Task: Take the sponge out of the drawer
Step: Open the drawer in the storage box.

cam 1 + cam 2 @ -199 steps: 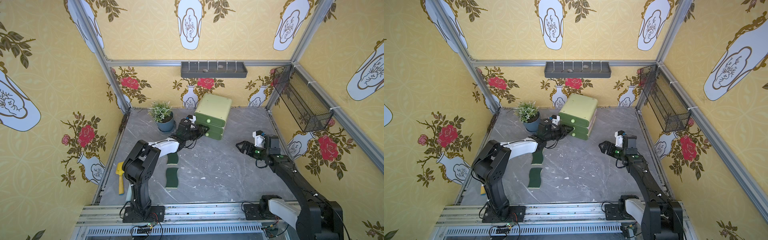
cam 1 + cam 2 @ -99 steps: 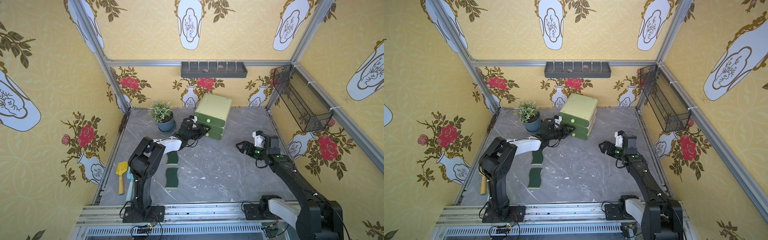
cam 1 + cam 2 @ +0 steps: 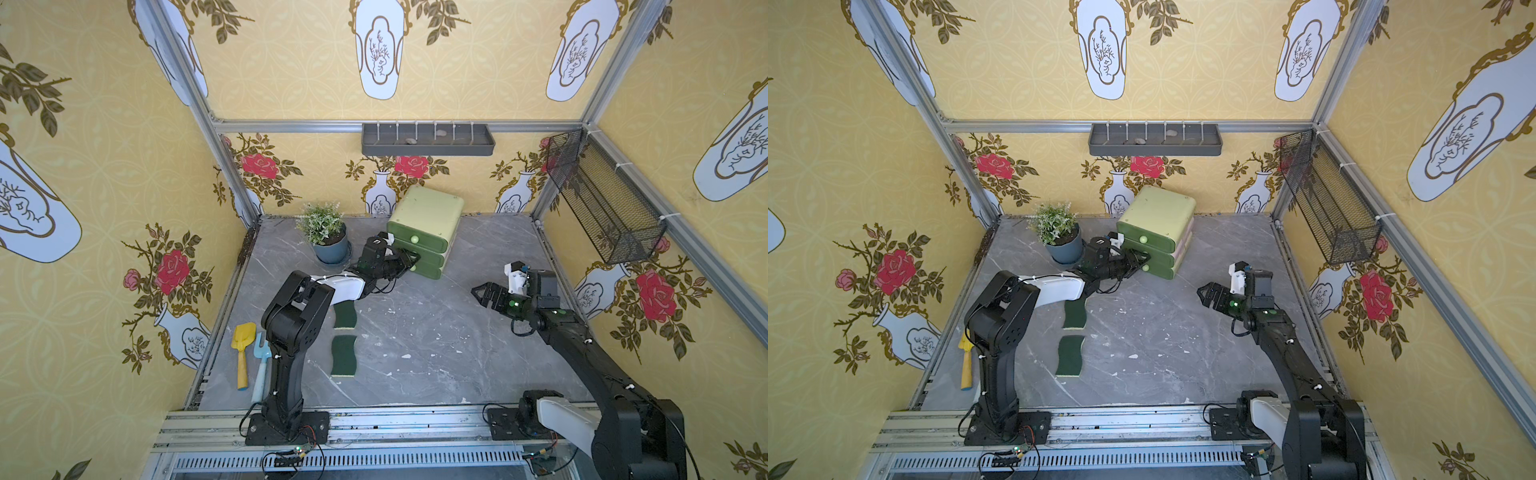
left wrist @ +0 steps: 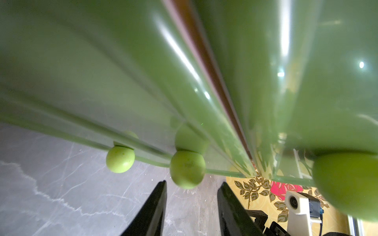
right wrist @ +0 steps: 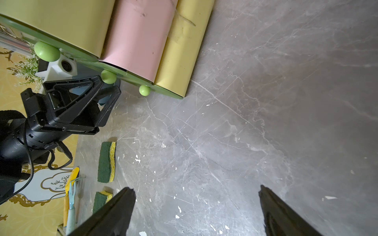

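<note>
Early stage, by judgement. Left gripper (image 4: pixel 192 183) parted, straddling round green knob (image 4: pixel 187 171) of middle drawer in glossy green plastic three-drawer chest (image 3: pixel 428 214), not clamping. Drawers appearing shut; any sponge inside hidden. Two green-and-yellow scouring sponges (image 3: pixel 344 356) lying on grey marbled table (image 3: pixel 436 345). Right gripper (image 3: pixel 478 291) hovering wide apart, empty. Pulling, lifting-out remaining.

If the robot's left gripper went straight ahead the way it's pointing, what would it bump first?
Most likely the middle round green knob on the small green plastic drawer cabinet. That knob sits just ahead of the left gripper, lined up between its jaws.
</note>
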{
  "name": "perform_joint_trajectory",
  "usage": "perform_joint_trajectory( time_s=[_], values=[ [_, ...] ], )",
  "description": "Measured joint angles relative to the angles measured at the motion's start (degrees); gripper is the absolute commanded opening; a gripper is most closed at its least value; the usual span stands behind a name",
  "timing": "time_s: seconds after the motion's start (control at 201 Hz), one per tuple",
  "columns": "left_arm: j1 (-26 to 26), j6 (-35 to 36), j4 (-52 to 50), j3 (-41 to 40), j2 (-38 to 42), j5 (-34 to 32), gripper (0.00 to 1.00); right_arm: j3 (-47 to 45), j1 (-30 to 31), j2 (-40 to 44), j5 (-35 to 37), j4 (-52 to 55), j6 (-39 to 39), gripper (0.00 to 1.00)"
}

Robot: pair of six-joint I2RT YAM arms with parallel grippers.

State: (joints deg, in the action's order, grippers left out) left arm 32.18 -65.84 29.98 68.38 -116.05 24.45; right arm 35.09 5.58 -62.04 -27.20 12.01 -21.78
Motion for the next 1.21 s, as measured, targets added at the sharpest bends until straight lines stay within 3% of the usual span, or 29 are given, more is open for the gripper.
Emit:
perform_joint_trajectory(
  time_s=[0.657, 1.21],
  values=[
    [-1.01, -14.45, 22.67, -7.5, -2.49, -0.22, 0.46, 0.0, 0.0, -0.09, 0.0, -0.02, 0.37, 0.97],
    [-1.03, -21.27, 27.26, -6.82, -5.44, -0.24, 0.41, 0.0, 0.0, -0.09, 0.0, -0.02, 0.37, 0.98]
  ],
)
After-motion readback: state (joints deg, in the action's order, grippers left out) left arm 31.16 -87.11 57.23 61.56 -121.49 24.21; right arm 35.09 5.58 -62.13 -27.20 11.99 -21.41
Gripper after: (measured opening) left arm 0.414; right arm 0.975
